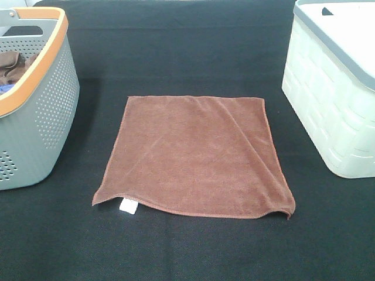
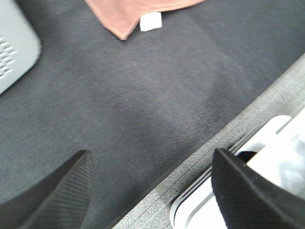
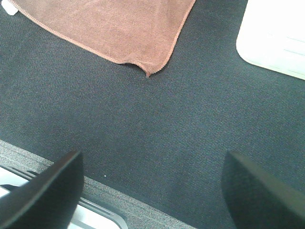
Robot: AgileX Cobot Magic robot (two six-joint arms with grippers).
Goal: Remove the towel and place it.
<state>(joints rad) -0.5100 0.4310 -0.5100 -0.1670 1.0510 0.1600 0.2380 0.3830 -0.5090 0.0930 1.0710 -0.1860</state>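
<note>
A brown towel (image 1: 196,155) lies flat and spread out on the black table cloth in the middle of the exterior high view, with a small white tag (image 1: 128,206) at its near left corner. The left wrist view shows that corner (image 2: 125,14) and the tag (image 2: 151,21). The right wrist view shows the near right corner (image 3: 119,28), slightly curled. My left gripper (image 2: 152,191) is open and empty above the table's front edge. My right gripper (image 3: 152,191) is open and empty, short of the towel. Neither gripper shows in the exterior high view.
A grey perforated basket with an orange rim (image 1: 36,99) stands at the left, with cloth inside. A white lidded bin (image 1: 334,88) stands at the right. The table's grey front edge (image 2: 200,167) runs under the left gripper.
</note>
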